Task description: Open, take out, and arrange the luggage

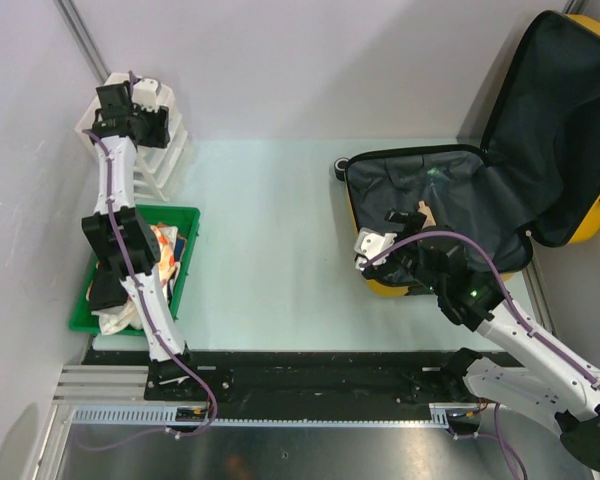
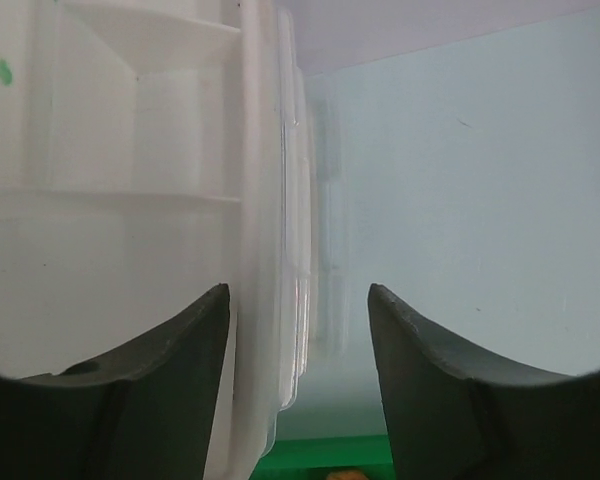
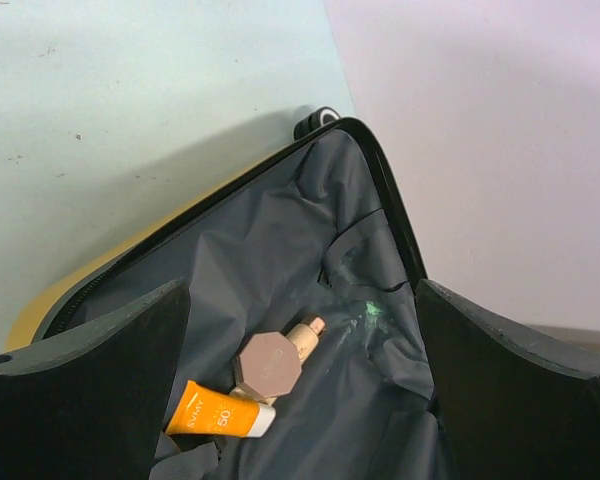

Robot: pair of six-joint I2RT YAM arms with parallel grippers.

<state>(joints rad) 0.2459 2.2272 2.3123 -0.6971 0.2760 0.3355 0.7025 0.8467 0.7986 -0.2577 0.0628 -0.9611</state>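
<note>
The yellow luggage (image 1: 580, 215) lies open at the right, lid leaning back against the wall, black lining (image 1: 460, 195) showing. Inside it, in the right wrist view, lie an orange tube (image 3: 218, 414) and a beige bottle with an octagonal item over it on the lining (image 3: 310, 250). My right gripper (image 1: 405, 222) is open and empty, hovering over the near part of the case, the items between its fingers (image 3: 100, 385). My left gripper (image 1: 130, 100) is open at the white drawer unit (image 1: 160, 135); in the left wrist view its fingers (image 2: 170, 360) straddle the unit's edge (image 2: 270, 250).
A green tray (image 1: 185, 270) with cloth and other items sits at the left below the drawer unit. The pale table (image 1: 270, 250) lies between tray and luggage. Walls stand at the back and left. A black rail (image 1: 310, 375) runs along the near edge.
</note>
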